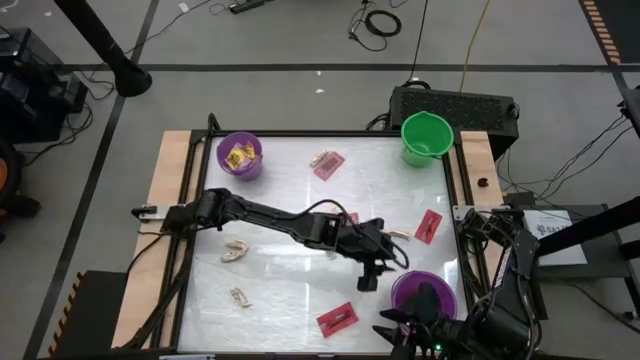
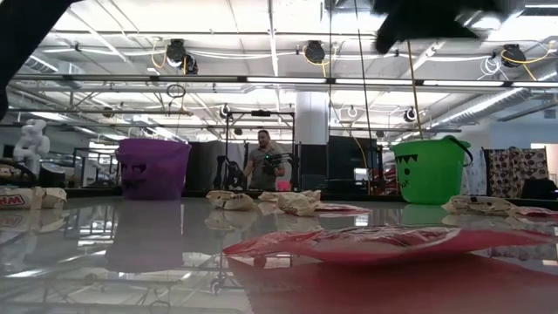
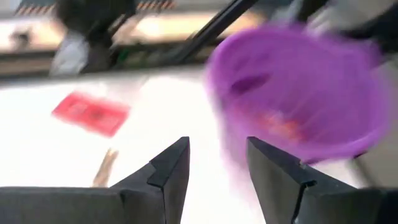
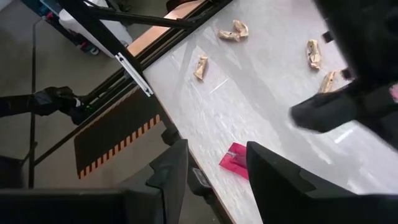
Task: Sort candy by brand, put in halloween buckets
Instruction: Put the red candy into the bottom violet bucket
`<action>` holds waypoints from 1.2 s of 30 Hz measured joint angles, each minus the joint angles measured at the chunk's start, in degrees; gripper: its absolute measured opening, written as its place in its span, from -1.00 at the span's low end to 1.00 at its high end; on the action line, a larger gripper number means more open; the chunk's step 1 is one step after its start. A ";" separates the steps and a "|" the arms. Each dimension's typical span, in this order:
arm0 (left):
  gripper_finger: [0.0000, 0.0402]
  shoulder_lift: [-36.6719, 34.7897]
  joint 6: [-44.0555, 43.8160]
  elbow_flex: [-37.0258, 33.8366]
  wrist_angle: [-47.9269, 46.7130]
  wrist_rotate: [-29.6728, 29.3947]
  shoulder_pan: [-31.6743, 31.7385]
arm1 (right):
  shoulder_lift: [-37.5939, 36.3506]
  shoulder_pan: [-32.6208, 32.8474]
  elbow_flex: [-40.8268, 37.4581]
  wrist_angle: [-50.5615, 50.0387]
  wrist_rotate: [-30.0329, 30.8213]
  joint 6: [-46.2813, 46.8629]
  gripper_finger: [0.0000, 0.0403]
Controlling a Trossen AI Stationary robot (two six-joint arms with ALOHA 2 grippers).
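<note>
My left gripper (image 1: 368, 279) reaches across the table's middle and stands open and empty (image 3: 217, 146) just left of the near purple bucket (image 1: 425, 293). In the left wrist view that bucket (image 3: 298, 93) holds a red packet (image 3: 280, 124). A second purple bucket (image 1: 240, 155) at the far left holds yellow candy. The green bucket (image 1: 427, 137) stands at the far right. Red packets (image 1: 428, 226) (image 1: 337, 318) and tan pieces (image 1: 236, 251) lie flat on the table. My right gripper (image 4: 217, 149) hangs open and empty above the near right corner.
Another red packet (image 1: 328, 165) lies near the far edge, and a tan piece (image 1: 240, 297) at the near left. A black frame (image 1: 185, 250) rims the table. A person (image 2: 264, 161) stands in the room behind.
</note>
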 joint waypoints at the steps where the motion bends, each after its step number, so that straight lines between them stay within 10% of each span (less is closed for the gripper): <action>1: -0.17 -0.15 -0.01 -0.07 -2.37 -1.05 0.59 | 0.00 0.00 0.00 -0.10 0.00 -0.23 -0.23; 13: -0.17 -0.45 0.80 -2.25 -27.24 8.74 -0.80 | 0.00 0.00 0.00 -1.00 1.20 -1.46 -0.23; 36: -0.17 1.53 -3.58 -12.28 -9.98 -6.00 -13.30 | -0.02 -2.03 0.00 -5.83 2.75 -5.83 -0.23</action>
